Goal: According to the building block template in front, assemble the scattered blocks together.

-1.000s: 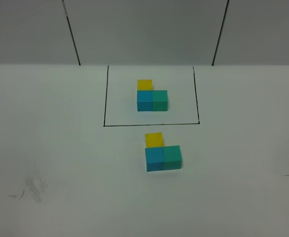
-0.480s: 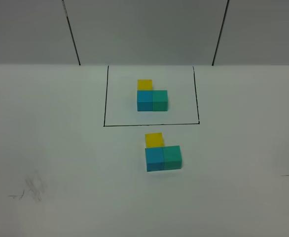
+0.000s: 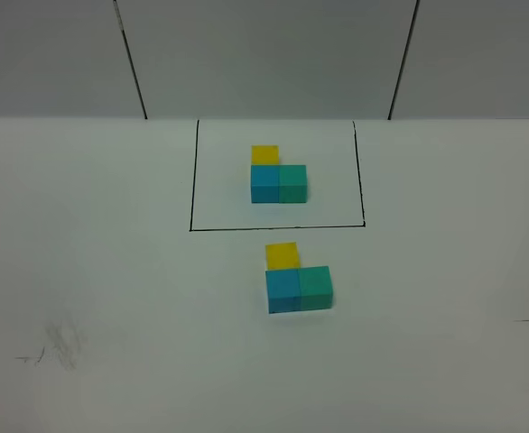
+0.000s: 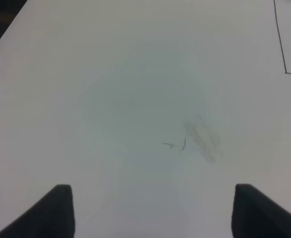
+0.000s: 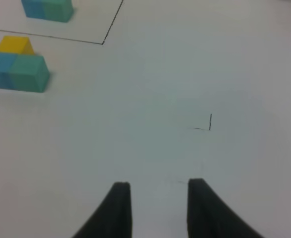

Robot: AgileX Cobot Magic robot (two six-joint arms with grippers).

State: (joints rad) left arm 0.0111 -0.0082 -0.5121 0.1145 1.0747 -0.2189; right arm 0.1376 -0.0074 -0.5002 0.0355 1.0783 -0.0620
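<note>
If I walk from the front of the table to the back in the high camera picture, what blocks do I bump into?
Near blue cube and near green cube side by side → near yellow cube → black frame line → framed blue cube and framed green cube → framed yellow cube.

Assembled blocks (image 3: 298, 279) near template (image 3: 278, 176), table (image 3: 111, 271) bare elsewhere

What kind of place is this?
Probably a robot test bench: a plain white table with a black drawn rectangle, coloured cubes and bare grey wall panels behind.
</note>
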